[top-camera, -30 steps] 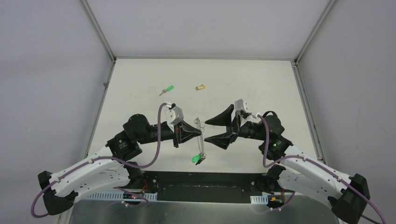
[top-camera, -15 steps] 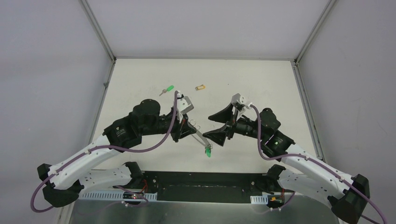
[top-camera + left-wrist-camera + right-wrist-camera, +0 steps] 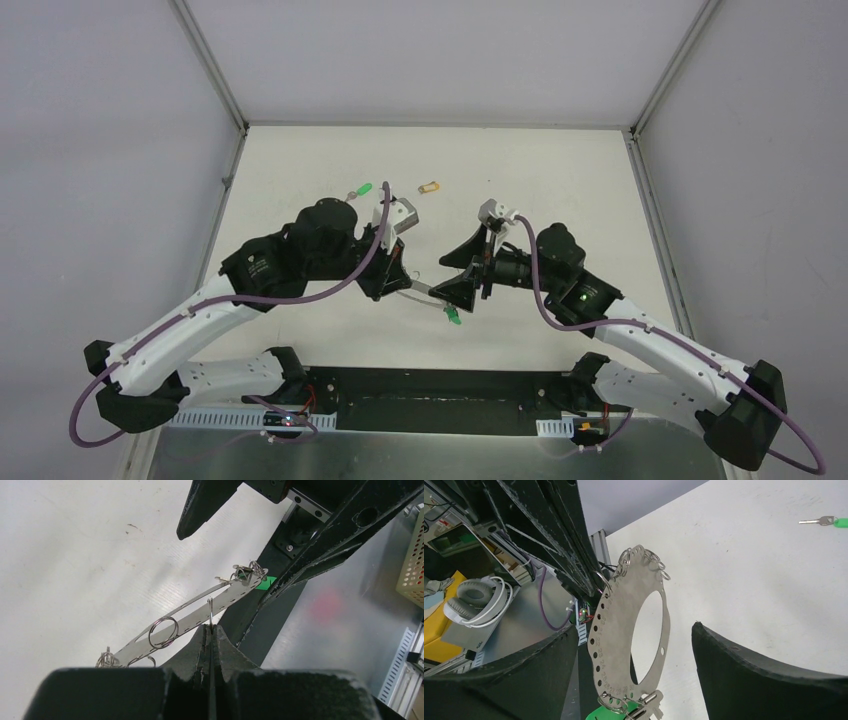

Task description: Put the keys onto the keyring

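A robotics lab cell: a white counter (image 3: 560, 170) walled by grey panels (image 3: 100, 150), with headphones (image 3: 470, 593) at nine o'clock beside wiring.

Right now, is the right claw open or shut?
Open. In the right wrist view the fingers of the right gripper stand wide apart, with the keyring in the gap between them.

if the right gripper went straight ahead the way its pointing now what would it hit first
Most likely the keyring: the right wrist view shows it dead ahead of the open right gripper, held by the left gripper just behind. How far off is unclear.
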